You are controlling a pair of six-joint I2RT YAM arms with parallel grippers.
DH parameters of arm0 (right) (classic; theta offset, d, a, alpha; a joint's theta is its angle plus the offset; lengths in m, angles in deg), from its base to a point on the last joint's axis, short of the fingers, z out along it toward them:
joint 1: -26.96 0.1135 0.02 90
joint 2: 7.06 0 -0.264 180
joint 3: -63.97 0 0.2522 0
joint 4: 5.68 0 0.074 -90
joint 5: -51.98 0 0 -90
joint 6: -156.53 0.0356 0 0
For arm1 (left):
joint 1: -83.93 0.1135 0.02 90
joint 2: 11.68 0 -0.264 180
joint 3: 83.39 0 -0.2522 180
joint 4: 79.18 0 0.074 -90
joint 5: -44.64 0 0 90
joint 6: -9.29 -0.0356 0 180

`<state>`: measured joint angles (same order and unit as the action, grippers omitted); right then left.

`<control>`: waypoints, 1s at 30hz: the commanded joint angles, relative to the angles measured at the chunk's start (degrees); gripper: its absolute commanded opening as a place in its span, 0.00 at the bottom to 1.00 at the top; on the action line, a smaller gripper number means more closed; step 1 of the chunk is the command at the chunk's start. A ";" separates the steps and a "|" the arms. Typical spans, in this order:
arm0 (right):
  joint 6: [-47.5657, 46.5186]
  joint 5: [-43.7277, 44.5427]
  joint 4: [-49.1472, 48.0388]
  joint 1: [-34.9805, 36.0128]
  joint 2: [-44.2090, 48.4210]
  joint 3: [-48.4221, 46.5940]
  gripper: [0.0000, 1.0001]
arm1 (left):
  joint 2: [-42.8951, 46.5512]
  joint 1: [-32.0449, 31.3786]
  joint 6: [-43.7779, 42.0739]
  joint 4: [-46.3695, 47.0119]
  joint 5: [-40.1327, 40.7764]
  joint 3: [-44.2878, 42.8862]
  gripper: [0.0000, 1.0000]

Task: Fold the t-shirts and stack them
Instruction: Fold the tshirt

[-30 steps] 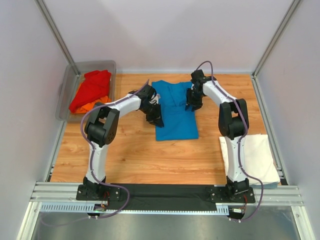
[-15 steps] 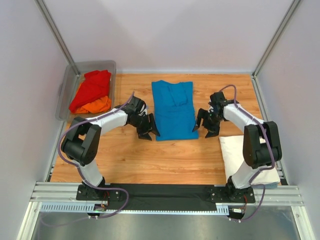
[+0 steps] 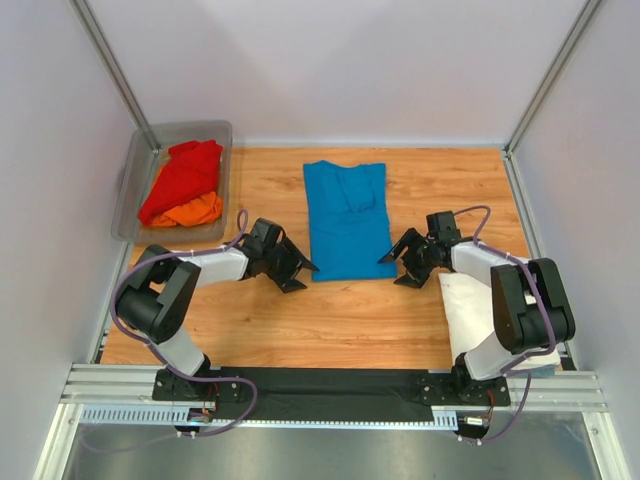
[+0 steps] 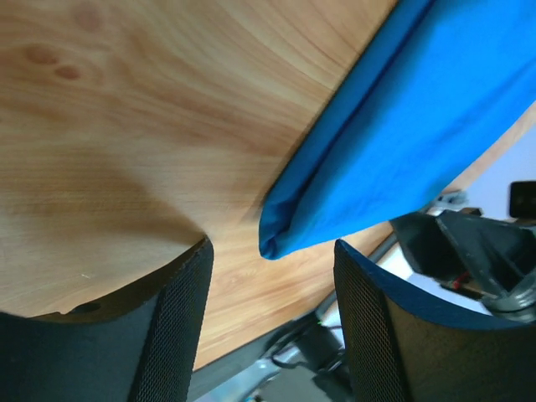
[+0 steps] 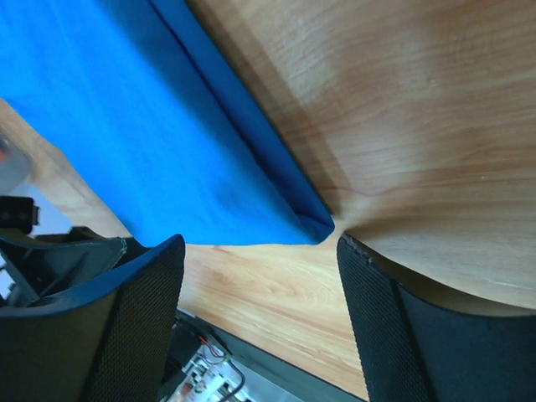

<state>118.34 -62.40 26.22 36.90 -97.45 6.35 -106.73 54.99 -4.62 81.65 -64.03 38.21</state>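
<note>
A bright blue t-shirt (image 3: pixel 346 218) lies folded into a long strip in the middle of the table. My left gripper (image 3: pixel 300 275) is open and empty, low at the strip's near left corner (image 4: pixel 276 239). My right gripper (image 3: pixel 397 269) is open and empty, low at the near right corner (image 5: pixel 314 224). Neither touches the cloth. A folded white t-shirt (image 3: pixel 515 315) lies at the near right. A red t-shirt (image 3: pixel 182 177) and an orange one (image 3: pixel 190 211) lie in the grey tub (image 3: pixel 145 150) at the far left.
The wooden table (image 3: pixel 330 320) is walled by white panels at the back and sides. A metal rail (image 3: pixel 330 395) with both arm bases runs along the near edge.
Both grippers have let go of the blue shirt, drawn back toward me and come in beside its near corners. The shirt now lies flat as a narrow strip.
</note>
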 commanded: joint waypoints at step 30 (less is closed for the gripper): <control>-2.84 6.81 4.36 1.84 -2.36 -1.76 0.00 | -1.92 1.53 3.90 -3.26 3.21 -2.64 0.00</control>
<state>124.35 -58.38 22.65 37.66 -101.34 6.35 -111.69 55.97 6.97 87.84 -62.94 38.10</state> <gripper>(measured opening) 0.023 0.007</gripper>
